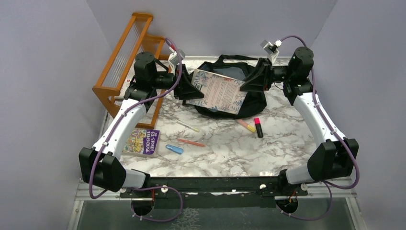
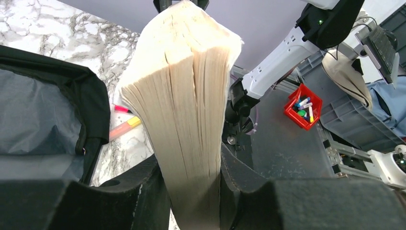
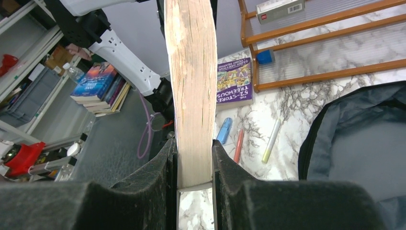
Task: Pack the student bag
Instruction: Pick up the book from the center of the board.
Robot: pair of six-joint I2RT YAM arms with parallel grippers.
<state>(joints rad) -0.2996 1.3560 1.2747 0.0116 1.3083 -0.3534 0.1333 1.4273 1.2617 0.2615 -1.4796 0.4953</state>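
Top external view: my left gripper [image 1: 189, 88] and right gripper [image 1: 246, 84] each clamp one end of the book [image 1: 218, 91], its long axis running left-right, over the open student bag [image 1: 254, 103] at far centre.

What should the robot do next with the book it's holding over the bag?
Probably open the right gripper and leave the book in the left one. Both arms' jaws pinch the book at opposite edges, and it hangs right above the bag's open mouth, where the grey lining shows.
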